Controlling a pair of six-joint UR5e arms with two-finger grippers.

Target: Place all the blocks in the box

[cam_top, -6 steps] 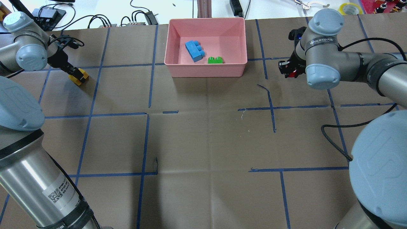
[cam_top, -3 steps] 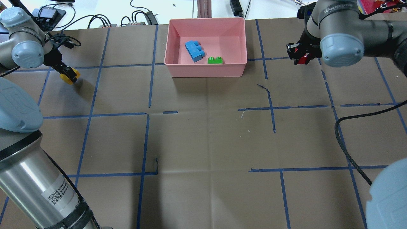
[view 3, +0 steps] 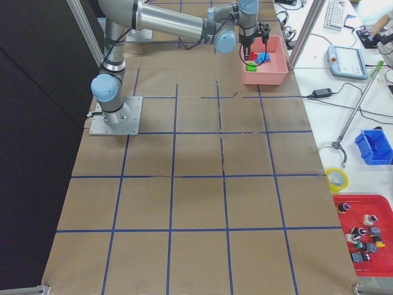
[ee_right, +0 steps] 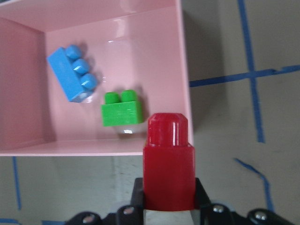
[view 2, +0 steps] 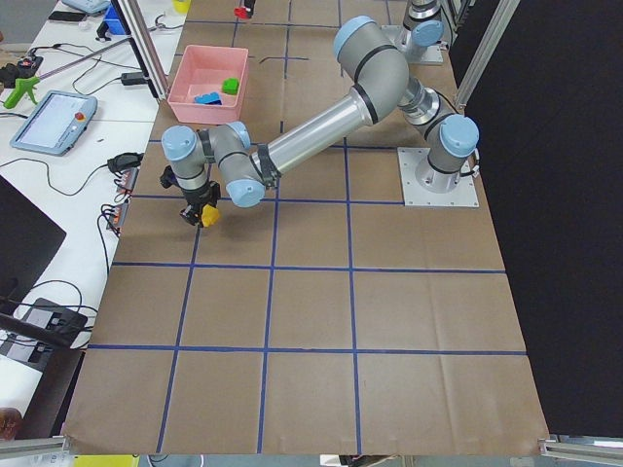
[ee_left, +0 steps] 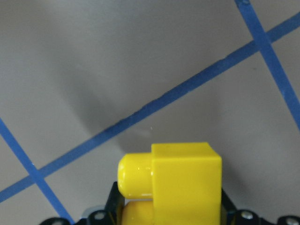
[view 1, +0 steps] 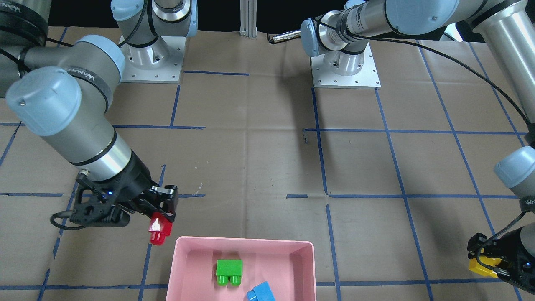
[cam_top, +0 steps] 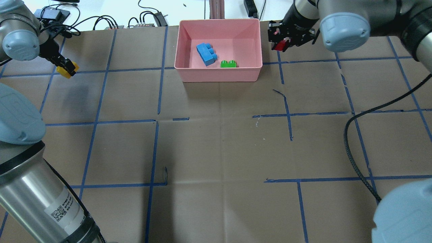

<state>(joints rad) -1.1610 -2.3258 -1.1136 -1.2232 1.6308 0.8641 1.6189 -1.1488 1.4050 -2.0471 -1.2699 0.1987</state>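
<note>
red block [ee_right: 168, 164] tight in right hand [cam_top: 281, 43], just outside the box [cam_top: 261, 44] — yellow block [ee_left: 185, 180] tight in left hand [cam_top: 66, 69], well apart

The right gripper [cam_top: 282, 43] is closed on the red block [ee_right: 168, 161], which sticks out beyond its fingertips; the wrist behind it is bent, so the fingers point downward. The left gripper [cam_top: 66, 69] grips the yellow block [ee_left: 185, 180] in the same way, hanging in the air, with its forearm stretched out behind it.
</note>
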